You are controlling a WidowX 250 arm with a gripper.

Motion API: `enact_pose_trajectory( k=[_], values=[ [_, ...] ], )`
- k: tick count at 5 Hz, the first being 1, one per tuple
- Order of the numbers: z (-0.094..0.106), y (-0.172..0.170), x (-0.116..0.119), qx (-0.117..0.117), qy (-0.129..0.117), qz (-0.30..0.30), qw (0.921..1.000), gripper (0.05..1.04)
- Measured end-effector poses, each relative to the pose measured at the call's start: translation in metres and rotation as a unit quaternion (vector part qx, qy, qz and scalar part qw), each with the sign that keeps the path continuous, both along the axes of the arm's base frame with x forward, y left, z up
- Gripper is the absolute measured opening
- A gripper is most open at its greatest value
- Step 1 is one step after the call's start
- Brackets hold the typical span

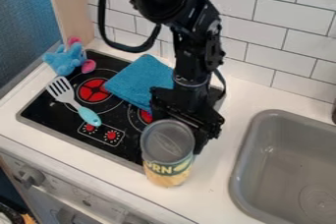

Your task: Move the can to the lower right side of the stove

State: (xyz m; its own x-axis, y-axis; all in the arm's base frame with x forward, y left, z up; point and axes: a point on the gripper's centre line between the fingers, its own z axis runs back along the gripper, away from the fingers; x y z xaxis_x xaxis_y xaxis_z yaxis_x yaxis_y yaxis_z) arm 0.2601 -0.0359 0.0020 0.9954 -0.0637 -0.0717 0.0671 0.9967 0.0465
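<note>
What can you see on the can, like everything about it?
The can is a round tin with a grey, metal-looking top that has ridges and a shiny patch. Its label is yellow, with a pale band carrying dark letters. It looks closed and roughly upright, at the front right corner of the stove, beside the white counter. The black gripper is right behind it, but I can't tell whether they touch.
</note>
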Motion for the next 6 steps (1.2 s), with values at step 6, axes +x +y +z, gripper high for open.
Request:
enact_pose_trajectory(
  k=[6],
  values=[
    [0.075,0.023,0.015,-0.027,-0.12,0.08,0.9892,0.999]
  ],
)
